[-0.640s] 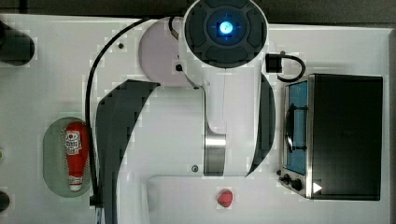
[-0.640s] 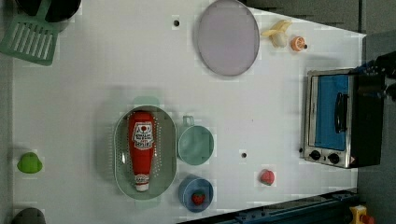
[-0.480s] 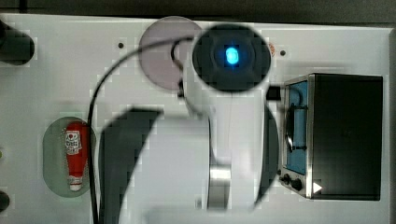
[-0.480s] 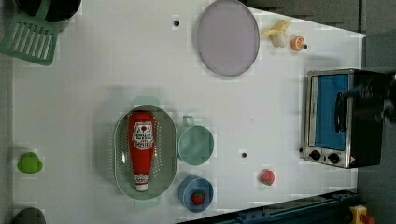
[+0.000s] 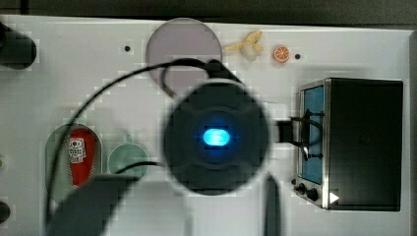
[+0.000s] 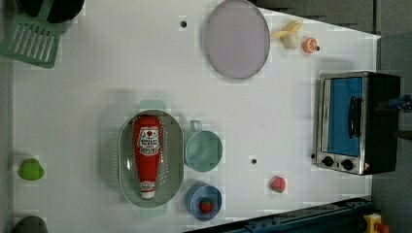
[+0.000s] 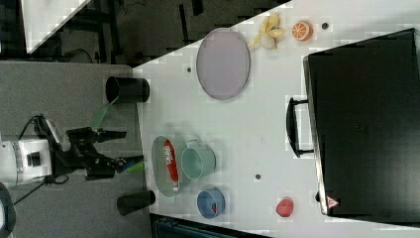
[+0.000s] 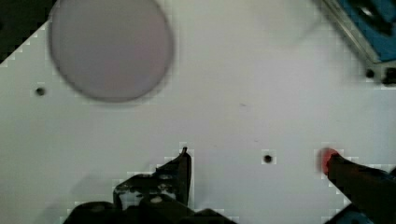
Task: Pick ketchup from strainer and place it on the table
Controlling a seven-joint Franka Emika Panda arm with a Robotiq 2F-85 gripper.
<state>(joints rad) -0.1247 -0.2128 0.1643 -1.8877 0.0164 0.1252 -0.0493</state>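
Right now the ketchup (image 6: 147, 154) lies on its side inside the strainer (image 6: 173, 160), cap toward the left view's bottom and red body along the basket's long axis. The strainer sits on the white surface (image 6: 97, 73) with a green mug (image 6: 203, 150) touching its rim on the left view's right and a small blue bowl (image 6: 203, 200) near its lower corner. The claw (image 8: 261, 172) hangs above bare surface between the lilac plate (image 8: 109, 46) and a small red fruit (image 8: 327, 158), well apart from the strainer, and its jaws stand spread wide with nothing between them.

The step in hand is judged to be the approach. To do it well, the arm should travel across to above the strainer before descending, so the mug's handle and the basket wall are cleared. The jaws ought to straddle the bottle's narrow width, across its body near the label rather than at the tapering cap, where it could slip. A straight descent, stopping short of the perforated bottom, should keep the basket from being pushed. A likely risk is catching the strainer rim and dragging it.
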